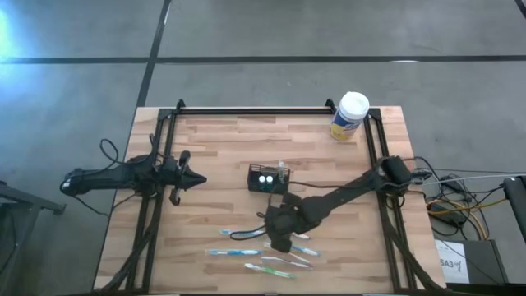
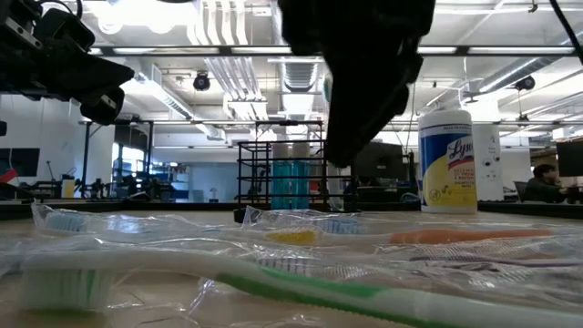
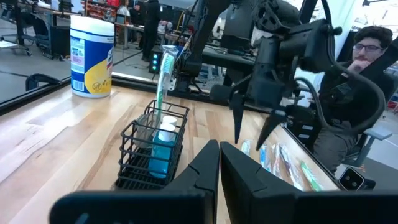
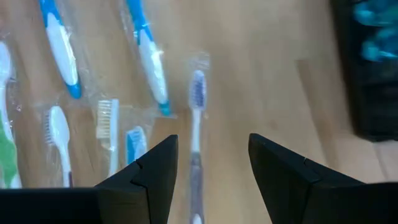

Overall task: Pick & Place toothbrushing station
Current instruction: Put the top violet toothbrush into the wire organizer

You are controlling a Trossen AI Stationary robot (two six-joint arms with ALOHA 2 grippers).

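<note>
Right gripper (image 4: 208, 165) hangs part open over a purple wrapped toothbrush (image 4: 196, 124) (between its fingers); left gripper (image 1: 196, 179) waits closed.

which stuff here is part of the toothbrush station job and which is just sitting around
Part of the job:
- black mesh holder, one toothbrush already standing in it
- wrapped toothbrushes lying flat on the table's near side
- right gripper, open above those brushes, lined up with a purple one

Just lying about:
- yellow wipes canister at the far right corner
- left gripper, shut, waiting at the left
</note>
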